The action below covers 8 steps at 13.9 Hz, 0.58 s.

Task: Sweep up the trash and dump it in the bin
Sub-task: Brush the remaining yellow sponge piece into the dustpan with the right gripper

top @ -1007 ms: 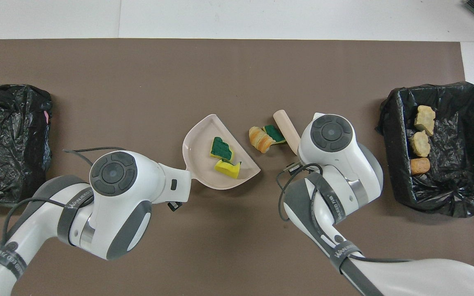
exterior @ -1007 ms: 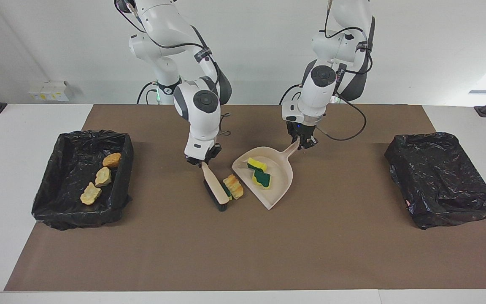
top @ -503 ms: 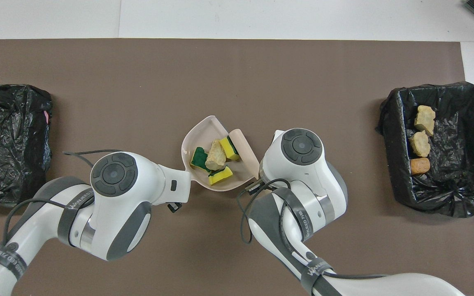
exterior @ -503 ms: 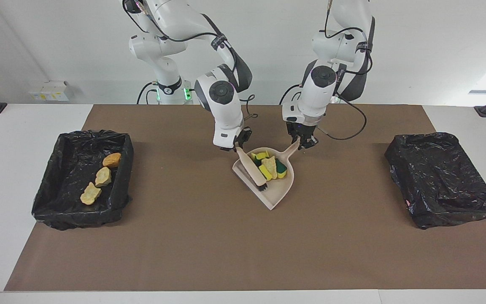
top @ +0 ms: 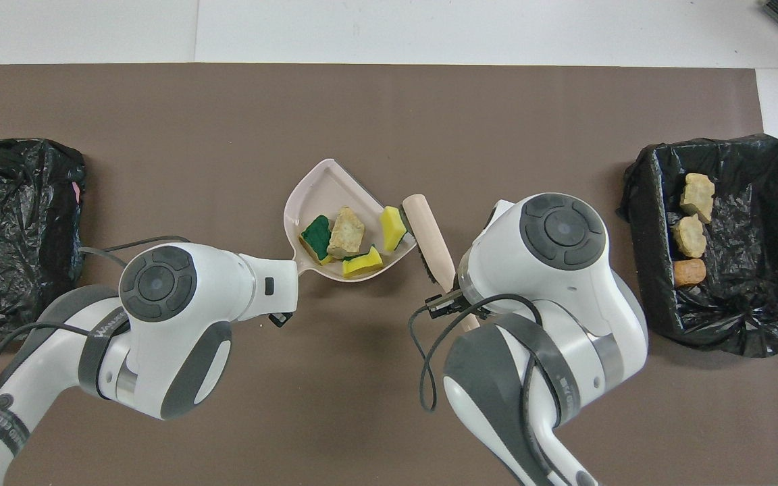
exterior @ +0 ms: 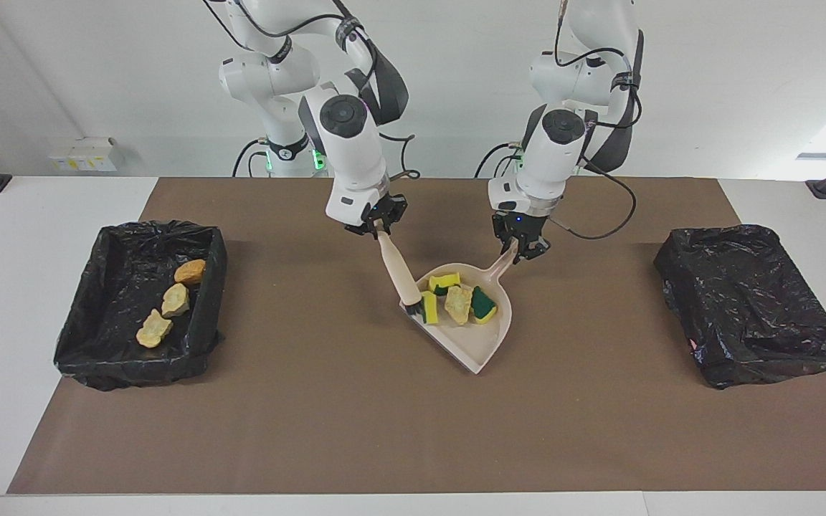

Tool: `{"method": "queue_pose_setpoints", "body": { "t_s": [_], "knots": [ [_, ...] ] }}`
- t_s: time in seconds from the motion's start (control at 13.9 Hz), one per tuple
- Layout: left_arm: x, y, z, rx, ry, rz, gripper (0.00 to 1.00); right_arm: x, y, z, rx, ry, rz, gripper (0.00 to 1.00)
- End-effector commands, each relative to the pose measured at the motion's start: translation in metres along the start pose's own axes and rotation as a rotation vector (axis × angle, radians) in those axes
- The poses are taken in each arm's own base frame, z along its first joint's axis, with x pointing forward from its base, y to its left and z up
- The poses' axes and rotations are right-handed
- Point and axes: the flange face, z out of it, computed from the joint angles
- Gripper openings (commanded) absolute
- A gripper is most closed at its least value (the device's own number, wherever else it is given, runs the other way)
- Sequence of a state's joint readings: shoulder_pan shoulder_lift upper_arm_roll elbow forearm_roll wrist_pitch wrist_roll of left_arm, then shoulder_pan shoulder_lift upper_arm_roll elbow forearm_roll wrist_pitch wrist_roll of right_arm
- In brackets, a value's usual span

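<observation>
1. Sweeping looks basically done. The left hand [exterior: 520,250] is clamped on the handle of the dustpan [exterior: 481,344], the pan sitting mid-bench on the brown mat [exterior: 384,430].
2. The right hand [exterior: 377,228] is pinched tight on the brush [exterior: 400,272] handle, with the bristle end at the pan's open edge, right beside the load.
3. Trash in the pan [top: 345,233]: three yellow-and-green sponge bits plus one tan lump, spread across the pan, one sponge right at the open edge. Three more tan lumps [exterior: 169,299] already sit in the lined bin [exterior: 97,351] at the right arm's end. The other bin [exterior: 750,301] at the left arm's end shows nothing inside.
4. My guess for next: back the brush off, lift the pan level so nothing slides out the open lip, carry it to a bin and tip.
5. Versus a second ago: back then two scraps lay on the mat between brush and pan, with only two sponges inside. Now they're all in, and the brush has risen.
</observation>
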<state>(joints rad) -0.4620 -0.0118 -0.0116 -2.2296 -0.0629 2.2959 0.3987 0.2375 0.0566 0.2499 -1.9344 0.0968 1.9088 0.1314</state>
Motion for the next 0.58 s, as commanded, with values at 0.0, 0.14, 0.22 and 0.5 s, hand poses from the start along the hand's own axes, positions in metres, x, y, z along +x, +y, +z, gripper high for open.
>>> {"method": "queue_pose_setpoints", "body": {
  "t_s": [0.0, 0.14, 0.22, 0.5],
  "knots": [
    [-0.004, -0.008, -0.014, 0.010, 0.044, -0.039, 0.00, -0.020, -0.020, -0.012, -0.112, 0.015, 0.076, 0.00],
    [-0.008, -0.017, -0.022, 0.017, 0.058, -0.061, 0.00, -0.033, -0.039, -0.013, -0.127, 0.009, 0.189, 0.00],
    [-0.009, -0.017, -0.023, 0.016, 0.054, -0.061, 0.00, -0.040, -0.042, -0.007, -0.133, 0.003, 0.230, 0.00],
    [-0.020, -0.012, -0.022, -0.021, -0.029, -0.023, 0.00, -0.030, 0.013, 0.025, -0.112, 0.004, 0.189, 0.00]
  ]
}}
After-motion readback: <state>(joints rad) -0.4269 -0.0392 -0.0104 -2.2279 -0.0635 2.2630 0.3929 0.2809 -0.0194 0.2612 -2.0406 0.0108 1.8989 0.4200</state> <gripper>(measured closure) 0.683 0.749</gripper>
